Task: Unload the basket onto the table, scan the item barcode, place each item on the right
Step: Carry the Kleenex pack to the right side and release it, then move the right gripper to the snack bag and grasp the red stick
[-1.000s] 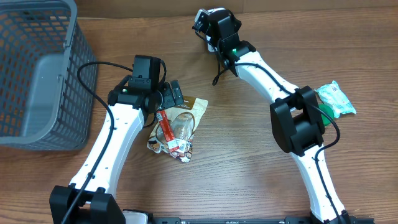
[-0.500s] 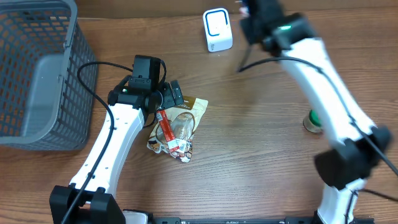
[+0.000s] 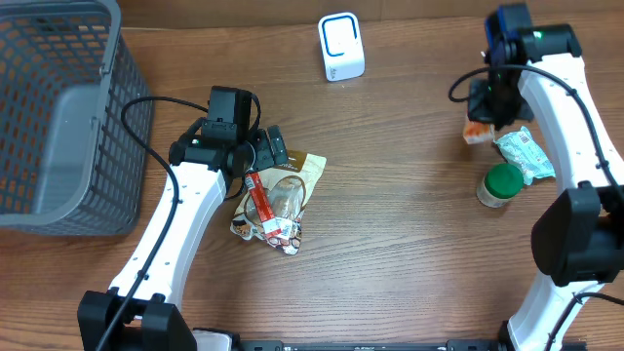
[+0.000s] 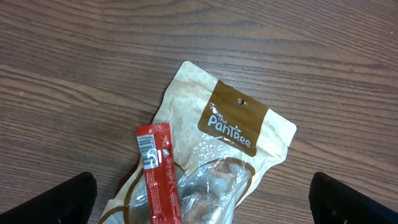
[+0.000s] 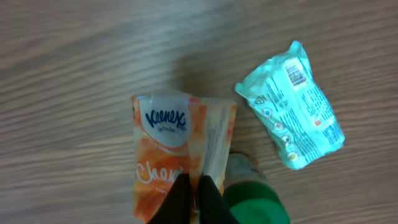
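Kleenex pack [image 5: 168, 162] is the thing in play, far as I can tell from here; the right gripper [image 5: 198, 190] has its fingers pressed together on the edge nearest the wrist, just a thin pinch on the wrapper. That leaves both printed faces free to turn toward a reader, which makes sense if you want a barcode showing and not a finger over it. No barcode on the face I can see, so my guess is it's on the other side.

The pack sits over the right end of the table [image 3: 390, 244], well apart from the white scanner [image 3: 341, 46] at the far edge; honestly can't tell if it's touching the wood or hanging just above it.

That corner is crowded: teal packet [image 5: 289, 106] just beside the pack, green-lidded jar [image 3: 501, 183] right by the fingers; a careless drop or swing could knock either one. Between there and the scanner it's bare wood, nothing in the way.

On the other side, the left gripper [image 4: 200, 186] is spread wide and empty, hovering over the Pantree pouch [image 4: 233, 124] with a red stick [image 4: 158, 171] lying across it; grey basket [image 3: 127, 127] off at the far left, out of everyone's way.
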Available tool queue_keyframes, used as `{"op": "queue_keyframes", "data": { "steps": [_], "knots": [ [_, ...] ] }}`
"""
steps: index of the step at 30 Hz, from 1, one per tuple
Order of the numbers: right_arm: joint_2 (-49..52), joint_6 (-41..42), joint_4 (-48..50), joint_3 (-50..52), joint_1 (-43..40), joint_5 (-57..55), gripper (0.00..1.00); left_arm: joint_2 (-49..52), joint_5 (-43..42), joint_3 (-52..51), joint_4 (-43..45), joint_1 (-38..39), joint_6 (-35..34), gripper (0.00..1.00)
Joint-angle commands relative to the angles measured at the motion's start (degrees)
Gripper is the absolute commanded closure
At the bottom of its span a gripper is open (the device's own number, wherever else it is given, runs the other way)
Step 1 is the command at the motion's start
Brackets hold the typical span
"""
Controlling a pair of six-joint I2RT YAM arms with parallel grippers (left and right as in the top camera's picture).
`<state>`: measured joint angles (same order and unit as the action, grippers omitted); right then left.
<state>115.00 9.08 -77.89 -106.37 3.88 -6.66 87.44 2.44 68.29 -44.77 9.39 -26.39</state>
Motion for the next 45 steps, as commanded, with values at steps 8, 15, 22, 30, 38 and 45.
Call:
{"op": "queue_keyframes", "data": {
  "steps": [8,15,22,30,38,45],
  "knots": [
    [0.2,1.0,10.7,12.5,-3.0,0.7,0.67,-0.5,0.7,1.0,0.0,0.0,1.3,0.0],
    [0.1,1.0,10.5,12.5,-2.3,4.1,0.5,-0.5,0.7,1.0,0.0,0.0,1.3,0.0],
    [-0.1,0.5,11.4,12.5,4.7,28.3,0.49,-0.6,0.7,1.0,0.0,0.0,1.3,0.0],
    [-0.1,0.6,13.1,12.5,20.1,28.8,0.47,-0.5,0.7,1.0,0.0,0.0,1.3,0.0],
    [-0.1,1.0,14.9,12.6,32.6,28.8,0.47,-0.6,0.7,1.0,0.0,0.0,1.3,0.0],
    [-0.1,4.5,18.9,12.6,35.7,28.6,0.47,-0.6,0.7,1.0,0.0,0.0,1.3,0.01]
  ]
}}
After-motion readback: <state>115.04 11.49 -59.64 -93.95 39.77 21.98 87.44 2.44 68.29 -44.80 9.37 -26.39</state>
